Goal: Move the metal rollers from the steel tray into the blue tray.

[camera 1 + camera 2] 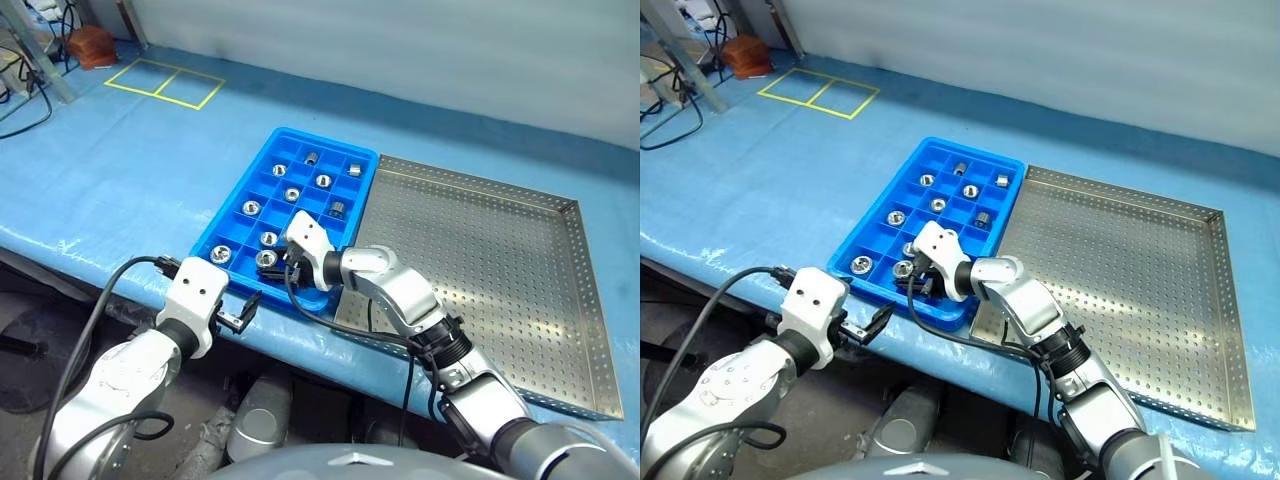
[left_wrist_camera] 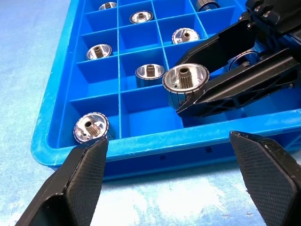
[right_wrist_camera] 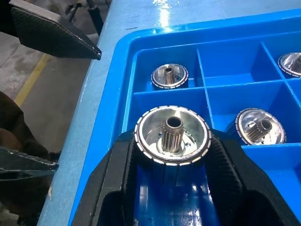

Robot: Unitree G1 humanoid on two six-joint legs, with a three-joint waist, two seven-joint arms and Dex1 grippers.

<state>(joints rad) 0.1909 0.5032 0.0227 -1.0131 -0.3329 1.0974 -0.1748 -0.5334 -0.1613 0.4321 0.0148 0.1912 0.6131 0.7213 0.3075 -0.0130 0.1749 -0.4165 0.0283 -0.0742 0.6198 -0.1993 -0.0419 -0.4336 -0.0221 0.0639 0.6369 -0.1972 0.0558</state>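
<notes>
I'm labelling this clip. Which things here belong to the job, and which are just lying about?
Job: metal rollers, one held by right gripper; blue tray; steel tray.
Lying about: yellow floor tape; brown object; cables.

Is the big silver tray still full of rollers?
No, the steel tray has a bare dotted floor; the metal rollers sit in the blue tray.

A blue cover stretches over the whole tabletop, a little wrinkled toward its near edge. Far off on it, yellow tape marks out a two-part rectangle. Just beyond, at the far left corner, sits a reddish-brown object, with dark cables trailing nearby.
</notes>
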